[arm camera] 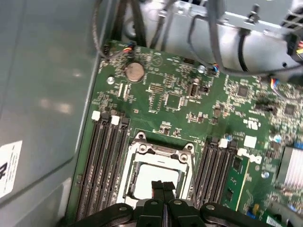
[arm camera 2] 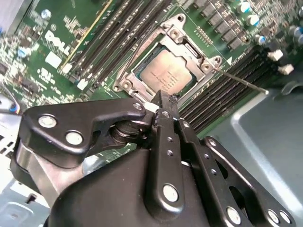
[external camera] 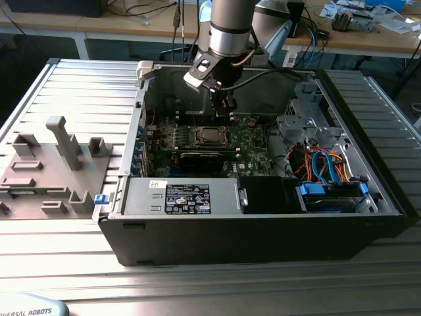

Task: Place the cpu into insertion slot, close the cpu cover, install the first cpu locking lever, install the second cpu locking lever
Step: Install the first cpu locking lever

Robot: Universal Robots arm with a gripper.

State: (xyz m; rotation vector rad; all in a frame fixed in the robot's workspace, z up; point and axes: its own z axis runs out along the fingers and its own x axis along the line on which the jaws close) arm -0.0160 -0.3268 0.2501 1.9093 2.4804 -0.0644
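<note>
Just above the insertion slot [arm camera 2: 169, 71], the fingers [arm camera 2: 163, 106] are pressed together with nothing between them, their black tips hanging over the socket's near edge; the first wrist view shows the same closed fingers [arm camera: 163, 189] in front of the pale plate. The cpu [arm camera 2: 166, 72] already lies seated in the slot, and the silvery cover frame [arm camera 2: 189, 49] appears to lie down around it, so placing the chip looks done and the work seems to stand at the cover or the first locking lever. One thin lever [arm camera 2: 239, 79] juts out over the black memory slots [arm camera 2: 118, 33], apparently not yet latched. Any press here calls for the closed tips to bear on metal frame or wire, not on the chip's face.

From the exterior view, the gripper [external camera: 223, 105] reaches down into the open computer case [external camera: 263, 224], which rests on the ribbed desk [external camera: 66, 263], over the green motherboard [external camera: 253, 141]. The gripper's own linkage hides the socket's near side, and whether a second lever is hooked is hard to tell.
</note>
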